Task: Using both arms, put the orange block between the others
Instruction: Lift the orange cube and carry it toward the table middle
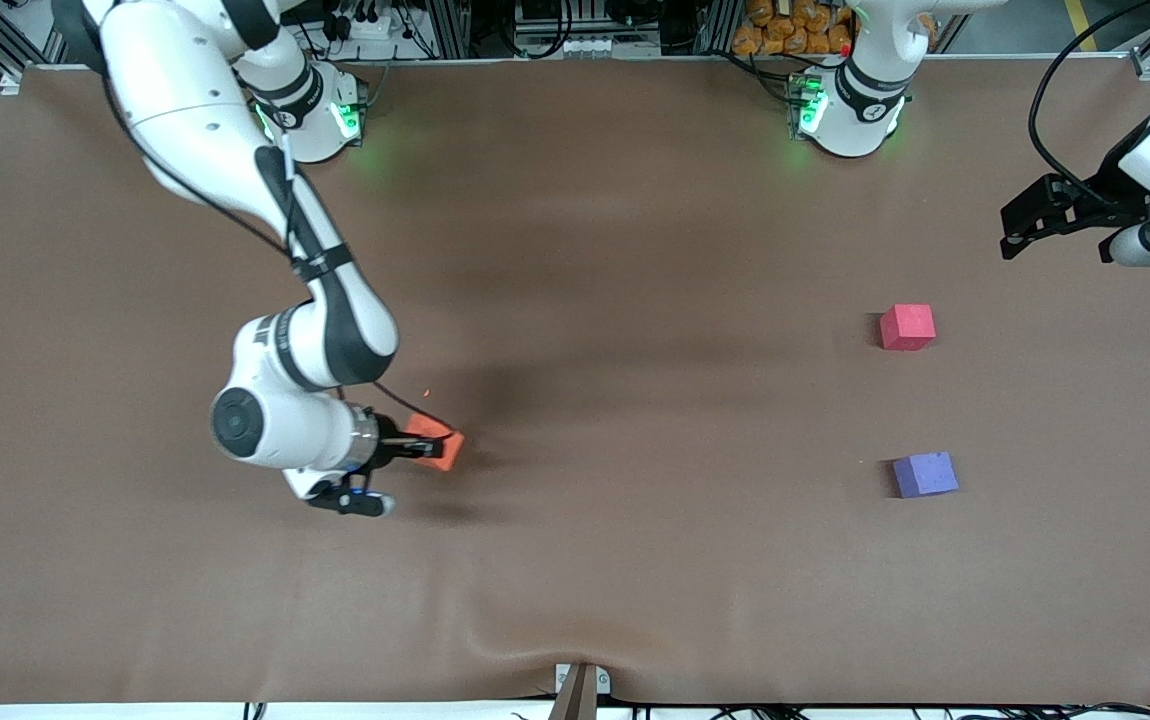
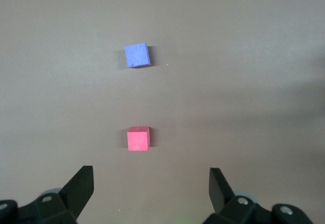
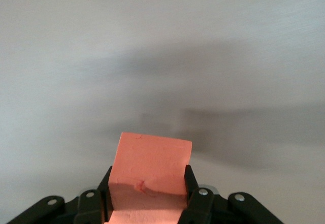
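Note:
The orange block (image 1: 438, 447) (image 3: 150, 176) sits between the fingers of my right gripper (image 1: 425, 446) (image 3: 148, 189), which is shut on it over the right arm's end of the table. The red-pink cube (image 1: 907, 326) (image 2: 138, 138) and the purple-blue cube (image 1: 925, 474) (image 2: 137, 55) rest on the table toward the left arm's end, the purple-blue one nearer the front camera, with a gap between them. My left gripper (image 1: 1013, 235) (image 2: 151, 183) hangs open and empty at that end of the table, looking at both cubes.
A brown mat (image 1: 635, 250) covers the whole table. The two arm bases (image 1: 320, 115) (image 1: 850, 110) glow green along the edge farthest from the front camera. A small bracket (image 1: 580, 685) sits at the mat's nearest edge.

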Controlling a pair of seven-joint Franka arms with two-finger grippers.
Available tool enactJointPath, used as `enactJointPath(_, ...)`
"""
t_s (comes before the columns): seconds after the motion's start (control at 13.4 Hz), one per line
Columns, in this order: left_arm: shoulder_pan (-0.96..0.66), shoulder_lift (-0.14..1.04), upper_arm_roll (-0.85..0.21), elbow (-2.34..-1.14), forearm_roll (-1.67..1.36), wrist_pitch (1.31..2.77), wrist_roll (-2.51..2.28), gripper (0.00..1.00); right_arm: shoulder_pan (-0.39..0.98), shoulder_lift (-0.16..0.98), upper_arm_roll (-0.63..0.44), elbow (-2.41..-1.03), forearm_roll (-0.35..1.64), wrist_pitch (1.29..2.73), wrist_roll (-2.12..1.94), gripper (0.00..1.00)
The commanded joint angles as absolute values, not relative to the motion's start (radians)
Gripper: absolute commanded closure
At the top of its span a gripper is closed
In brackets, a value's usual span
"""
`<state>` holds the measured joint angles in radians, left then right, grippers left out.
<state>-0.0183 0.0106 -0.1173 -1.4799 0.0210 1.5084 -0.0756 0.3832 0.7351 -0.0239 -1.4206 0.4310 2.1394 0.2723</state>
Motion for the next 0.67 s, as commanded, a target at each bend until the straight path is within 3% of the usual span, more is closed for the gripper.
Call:
enactJointPath(0.0, -0.011, 0.003, -0.123, -1.477, 0.029, 1.502, -0.063, 0.0, 0.471, 0.726, -0.038, -1.396, 0.462, 2.169, 0.301, 0.56)
enactJointPath(0.22, -0.011, 0.005, -0.123, -1.477, 0.029, 1.502, -0.063, 0.0, 0.584, 0.729, -0.04, -1.394, 0.457, 2.235, 0.355, 0.56)
enactJointPath(0.6, -0.011, 0.005, -0.123, -1.477, 0.029, 1.502, -0.063, 0.0, 0.646, 0.753, -0.04, -1.394, 0.463, 2.287, 0.446, 0.55)
